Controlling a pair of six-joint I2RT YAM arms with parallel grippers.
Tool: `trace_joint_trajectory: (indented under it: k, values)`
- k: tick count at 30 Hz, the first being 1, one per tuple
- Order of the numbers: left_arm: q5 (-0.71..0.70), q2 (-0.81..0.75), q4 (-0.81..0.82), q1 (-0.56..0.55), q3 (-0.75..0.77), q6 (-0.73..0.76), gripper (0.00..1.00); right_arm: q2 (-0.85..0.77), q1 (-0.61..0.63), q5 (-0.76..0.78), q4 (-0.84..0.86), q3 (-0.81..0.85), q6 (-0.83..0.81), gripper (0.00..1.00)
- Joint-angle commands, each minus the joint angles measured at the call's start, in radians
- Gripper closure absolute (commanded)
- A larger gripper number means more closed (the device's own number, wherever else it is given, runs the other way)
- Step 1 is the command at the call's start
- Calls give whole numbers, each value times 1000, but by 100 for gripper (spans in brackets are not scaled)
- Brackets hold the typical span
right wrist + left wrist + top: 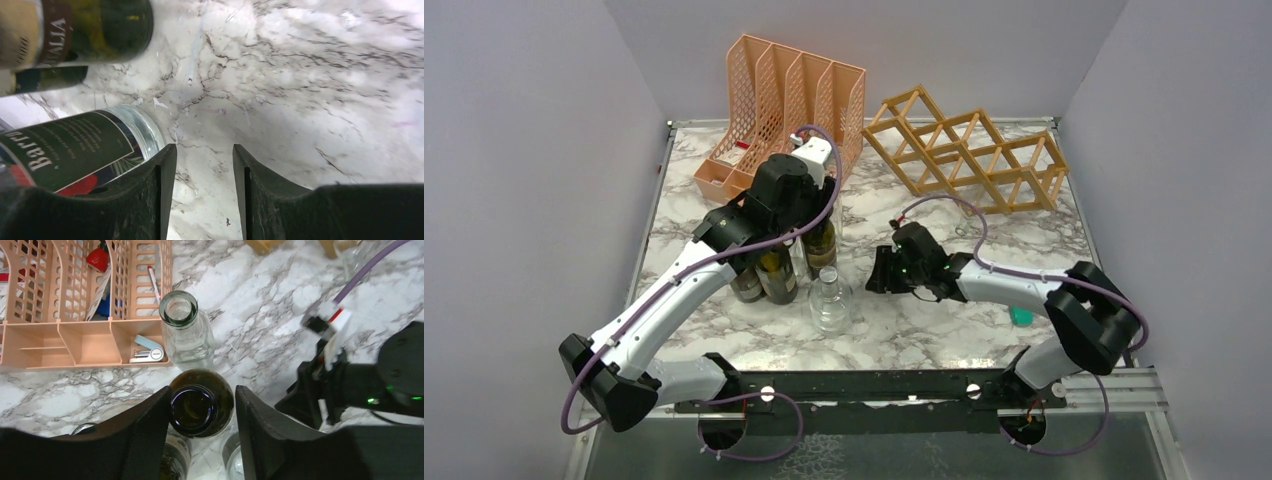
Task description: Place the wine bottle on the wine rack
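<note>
A dark green wine bottle (200, 407) stands upright in a cluster of bottles left of centre (821, 240). My left gripper (202, 390) is open, one finger on each side of its mouth; the left finger (145, 425) is close against the neck and the right one stands a little apart. In the top view this gripper (809, 222) hangs over the bottle. My right gripper (204, 147) is open and empty, low over the marble (879, 270), just right of the bottles. The light wooden wine rack (969, 150) stands at the back right.
A peach mesh file organiser (779, 110) with small items stands at the back left (75, 340). A clear bottle (182, 325) stands just beyond the wine bottle. Two dark bottles (774, 272) and a clear labelled bottle (830, 300) (75, 150) crowd around it. A teal item (1021, 316) lies near the right arm.
</note>
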Motion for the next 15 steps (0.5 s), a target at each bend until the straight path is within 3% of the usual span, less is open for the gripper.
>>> trace_joint_trajectory:
  k: [1, 3, 7, 11, 15]
  values:
    - [41, 28, -40, 3, 5, 3, 54, -100, 6, 178, -94, -1, 69, 51]
    - [42, 34, -45, 4, 15, 7, 62, -138, 5, 200, -122, 2, 69, 51]
    - [117, 41, -45, 4, 38, 37, 87, -214, 5, 251, -191, 13, 71, 51]
    - [243, 59, -42, -4, 85, 42, 91, -280, 6, 338, -273, 27, 87, 51]
    - [274, 94, -30, -48, 123, 40, 91, -339, 5, 401, -342, 40, 112, 49]
